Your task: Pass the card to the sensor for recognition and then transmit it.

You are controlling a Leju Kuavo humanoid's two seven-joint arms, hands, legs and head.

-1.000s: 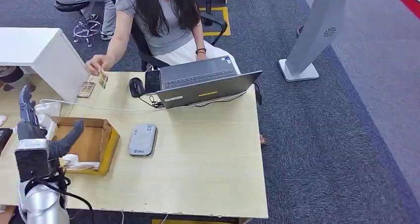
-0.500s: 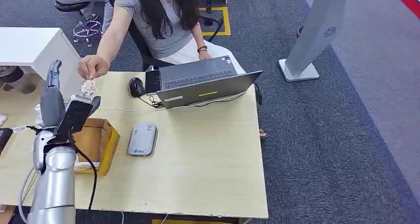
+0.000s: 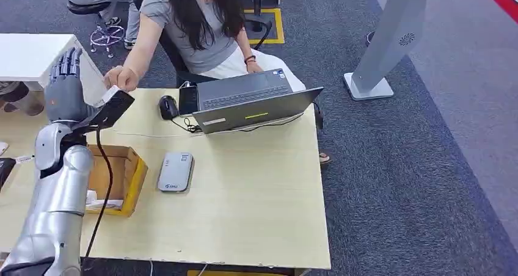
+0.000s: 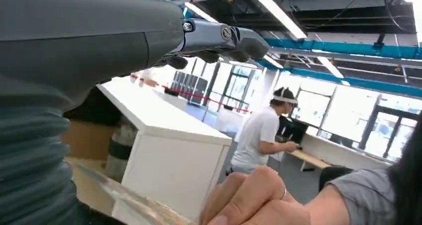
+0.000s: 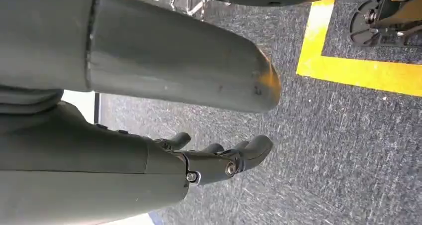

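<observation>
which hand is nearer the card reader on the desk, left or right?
Left. The left hand is raised over the desk's far left corner, left of and beyond the card reader. The right hand hangs over carpet.

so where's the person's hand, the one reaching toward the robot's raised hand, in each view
Head view: the person's hand is at the table's far left corner, just right of the robot's raised left hand.
Left wrist view: a close fist along the bottom edge, near the thumb.
Right wrist view: not in it.
Shared landmark: the white cabinet beside that hand.
</observation>
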